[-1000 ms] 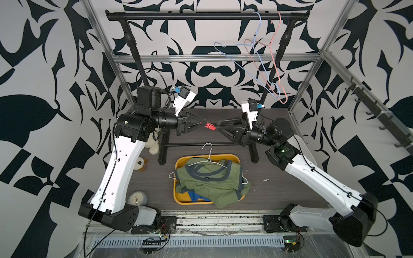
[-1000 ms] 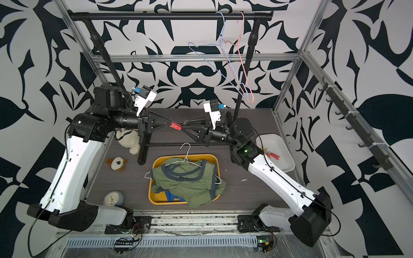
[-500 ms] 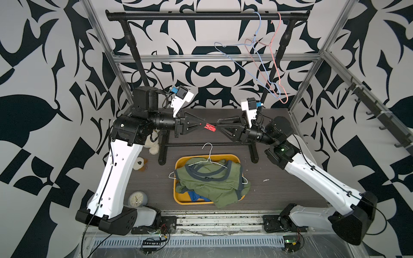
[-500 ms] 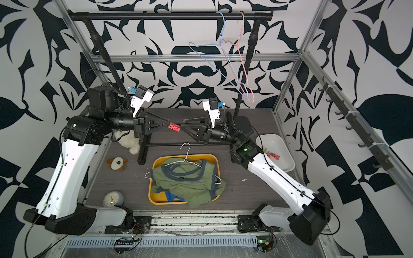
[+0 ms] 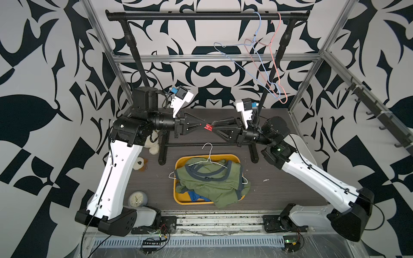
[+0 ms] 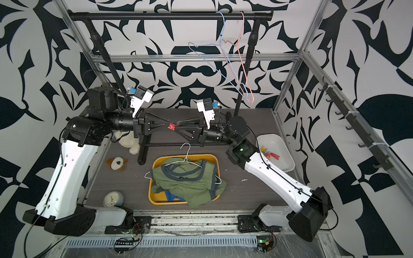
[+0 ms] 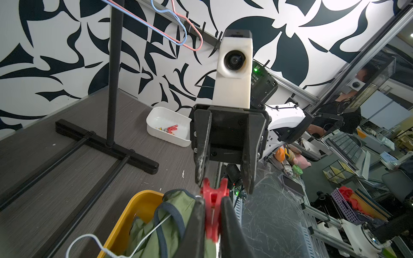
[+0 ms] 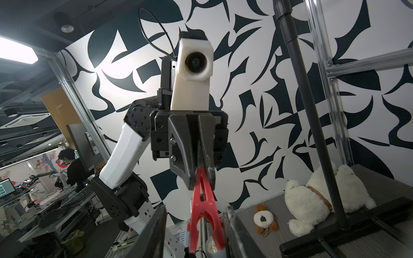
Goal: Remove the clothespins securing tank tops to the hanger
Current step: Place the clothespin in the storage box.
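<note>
One red clothespin [image 5: 208, 127], clenched by left hand [image 5: 201, 125], sits between released right hand's [image 5: 213, 127] fingers [image 8: 156, 227] near yellow tray [image 5: 180, 160].

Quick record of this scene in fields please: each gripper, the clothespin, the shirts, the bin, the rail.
left gripper: shut on a red clothespin, held in mid-air
right gripper: open, jaws flanking that clothespin's free end
olive tank top: heaped with a white hanger in the yellow tray; blue fabric showing beneath
white bin: holds red and yellow clothespins
rail: blue hanger and pink hanger, both bare
</note>
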You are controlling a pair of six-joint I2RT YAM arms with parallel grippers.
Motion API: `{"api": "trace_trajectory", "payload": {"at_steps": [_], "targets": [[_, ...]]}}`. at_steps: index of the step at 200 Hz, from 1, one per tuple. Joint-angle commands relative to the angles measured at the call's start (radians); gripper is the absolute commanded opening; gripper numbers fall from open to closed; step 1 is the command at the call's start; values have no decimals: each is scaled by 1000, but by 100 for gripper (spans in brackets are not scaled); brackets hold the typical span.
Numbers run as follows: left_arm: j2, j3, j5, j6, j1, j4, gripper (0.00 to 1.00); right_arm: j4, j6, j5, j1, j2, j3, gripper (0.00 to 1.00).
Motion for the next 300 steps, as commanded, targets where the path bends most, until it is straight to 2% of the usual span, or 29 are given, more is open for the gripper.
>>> {"api": "trace_trajectory", "payload": {"at_steps": [1, 49, 78, 108, 159, 197, 219, 252, 277, 300], "targets": [[-16, -8, 23, -16, -2, 20, 12, 47, -12, -2, 12, 2, 47, 42], [-20, -6, 40, -23, -2, 27, 12, 36, -32, 9, 16, 14, 53, 42], [-19, -15, 36, -25, -1, 32, 13, 39, -32, 8, 22, 18, 56, 39], [-25, -29, 21, -22, -2, 32, 15, 29, -42, 14, 22, 12, 54, 33], [-36, -55, 21, -20, -2, 31, 19, 16, -50, 19, 23, 16, 55, 15], [-38, -48, 28, -20, -2, 31, 31, 15, -53, 30, 23, 17, 50, 5], [-38, -50, 32, -20, -1, 31, 42, 8, -58, 42, 22, 15, 47, 1], [-36, -46, 32, -20, -2, 37, 56, -5, -76, 70, 22, 6, 37, 0], [-37, -38, 21, -20, -2, 37, 60, -9, -80, 91, 22, 1, 28, 0], [-40, -4, -46, 12, -1, 11, 62, -52, -109, 137, 21, -29, 2, 0]]}}
